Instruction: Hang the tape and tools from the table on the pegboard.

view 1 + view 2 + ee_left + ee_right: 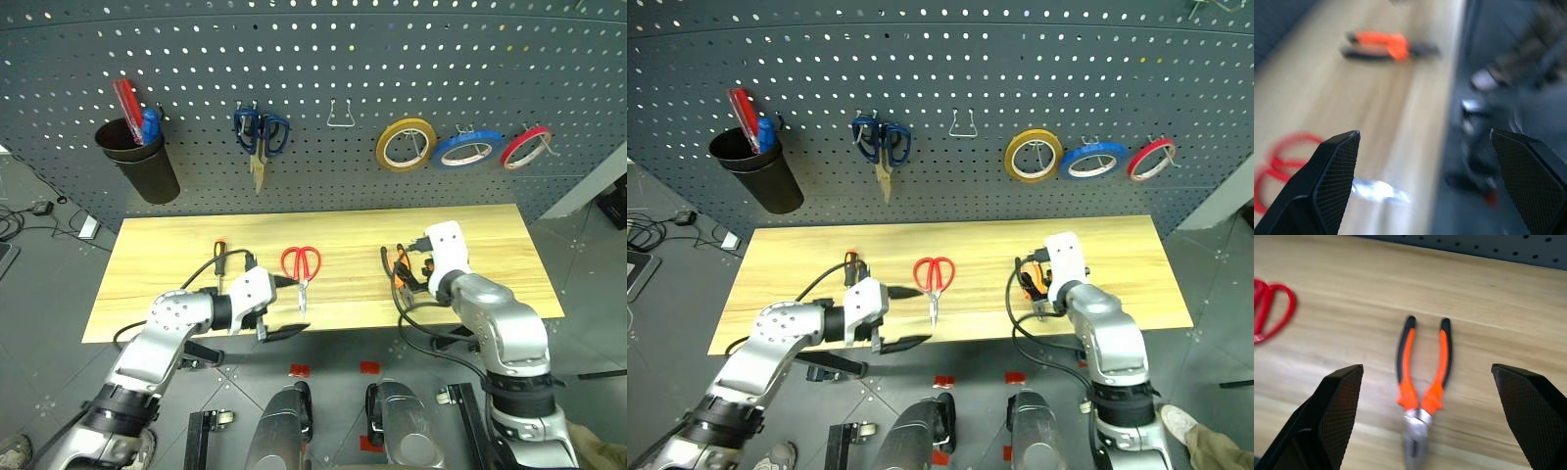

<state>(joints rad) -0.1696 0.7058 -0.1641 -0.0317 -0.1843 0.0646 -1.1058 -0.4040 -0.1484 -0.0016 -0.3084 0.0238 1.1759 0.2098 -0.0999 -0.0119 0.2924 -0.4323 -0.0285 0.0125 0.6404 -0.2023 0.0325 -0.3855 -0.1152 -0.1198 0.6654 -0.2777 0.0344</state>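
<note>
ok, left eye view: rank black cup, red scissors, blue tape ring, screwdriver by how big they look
1. black cup, clearly largest.
2. blue tape ring and red scissors: look about alike, so no ranking; the ring hangs nearer the camera.
3. screwdriver: smallest showing, slim and partly behind the left arm.

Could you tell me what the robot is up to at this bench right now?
It is hanging tools on the dark grey pegboard. The blue tape ring already hangs there. The right gripper hovers open over the orange-and-black pliers; the left gripper is open near the red scissors. The black-and-red screwdriver lies on the pale wooden table.
</note>
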